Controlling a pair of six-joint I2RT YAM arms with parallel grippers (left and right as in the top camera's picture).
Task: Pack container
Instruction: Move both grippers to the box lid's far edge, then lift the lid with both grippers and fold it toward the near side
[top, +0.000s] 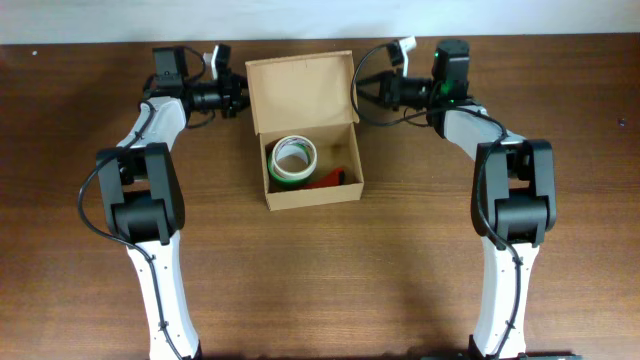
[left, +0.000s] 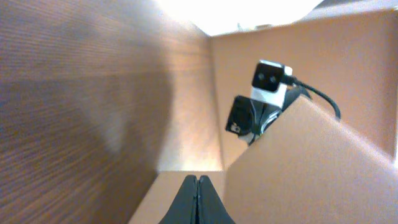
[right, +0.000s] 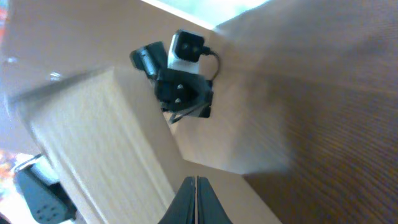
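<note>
Overhead evenly lit and sharp; wrist views blurred, glare at top

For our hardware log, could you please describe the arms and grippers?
The left arm and right arm have white shells, black joints and looping black cables. The left gripper and right gripper have slim black fingers and black wrist cameras on white mounts.

Robot lab bench, not a home or shop. Two white-and-black arms, left arm (top: 150, 200) and right arm (top: 515, 200), come up from the 6 o'clock edge of a dark wood-grain table (top: 560, 300). Loose black cables (top: 84, 200) loop along their joints. A small camera (left: 270, 76) with its lead sits on the right arm's wrist. A pale strip (top: 90, 20) runs along 12 o'clock; wall or floor, cannot tell. The only goods are test props: a plain cardboard box (top: 300, 90) at centre with tape rolls (top: 292, 158) inside.
</note>
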